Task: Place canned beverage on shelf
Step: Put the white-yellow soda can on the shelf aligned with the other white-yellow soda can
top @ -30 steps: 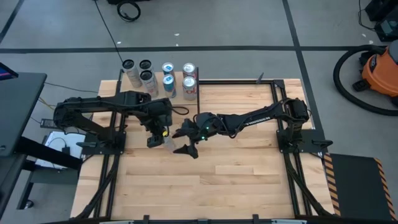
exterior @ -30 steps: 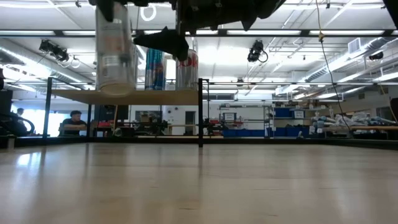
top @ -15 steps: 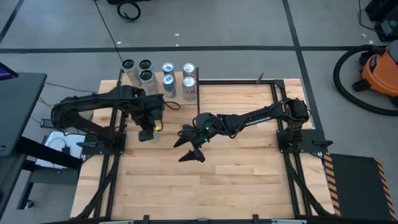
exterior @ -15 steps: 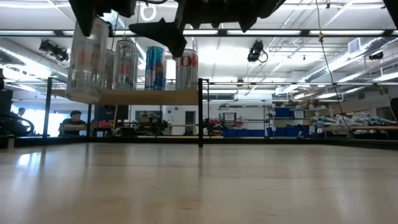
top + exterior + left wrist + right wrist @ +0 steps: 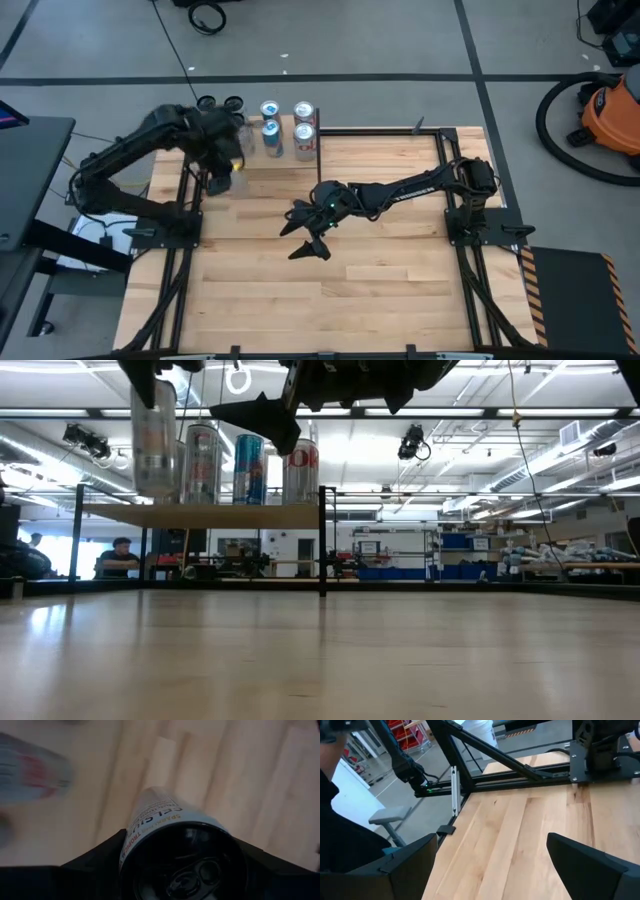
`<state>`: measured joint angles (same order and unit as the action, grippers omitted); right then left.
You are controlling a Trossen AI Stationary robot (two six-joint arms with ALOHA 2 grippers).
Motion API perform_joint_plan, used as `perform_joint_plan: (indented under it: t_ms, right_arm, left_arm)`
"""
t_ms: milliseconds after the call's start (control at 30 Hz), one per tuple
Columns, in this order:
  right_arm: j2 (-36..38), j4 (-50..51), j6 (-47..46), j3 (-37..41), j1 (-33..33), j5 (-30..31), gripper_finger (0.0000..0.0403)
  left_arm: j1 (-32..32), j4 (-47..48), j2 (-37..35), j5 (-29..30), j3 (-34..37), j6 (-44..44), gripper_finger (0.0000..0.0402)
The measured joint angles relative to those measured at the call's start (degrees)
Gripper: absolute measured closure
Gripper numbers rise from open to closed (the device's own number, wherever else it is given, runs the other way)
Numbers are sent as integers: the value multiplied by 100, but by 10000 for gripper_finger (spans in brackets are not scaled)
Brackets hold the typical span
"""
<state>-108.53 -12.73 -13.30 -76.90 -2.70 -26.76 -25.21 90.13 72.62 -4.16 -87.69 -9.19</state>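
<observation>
A: Hovering at the shelf's [image 5: 200, 515] left end, the left hand [image 5: 222, 170] grips a can [image 5: 155, 440] upright.
B: Room there?
A: Yes; the shelved cans [image 5: 250, 468] fill the right part.
B: The right hand [image 5: 305, 240]?
A: Spread wide over mid-table [image 5: 380, 280], empty.

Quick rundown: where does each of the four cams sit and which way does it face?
High: overhead, straight down on the table; both arms show, left hand holding a can, right hand open.
Low: table height, level toward the shelf; arms enter from above.
Left wrist: down past its own fingers along the can.
Right wrist: across the tabletop; own fingers apart.
Shared: high, low and left wrist all show the held can.
</observation>
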Motion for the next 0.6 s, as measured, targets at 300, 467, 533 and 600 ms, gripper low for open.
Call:
perform_joint_plan:
  t_ms: [300,467,533,600]
  right_arm:
    - [0,173,99,0,0,4,17]
    - [0,334,154,2,0,100,19]
    - [0,381,155,2,0,160,19]
    - [0,378,160,4,0,160,19]
  left_arm:
    - [-1134,-8,11,63,-457,-717,125]
    - [-1538,-7,11,73,-469,-866,125]
    - [-1668,-8,11,97,-469,-963,125]
    - [-1785,-7,11,230,-469,-1004,125]
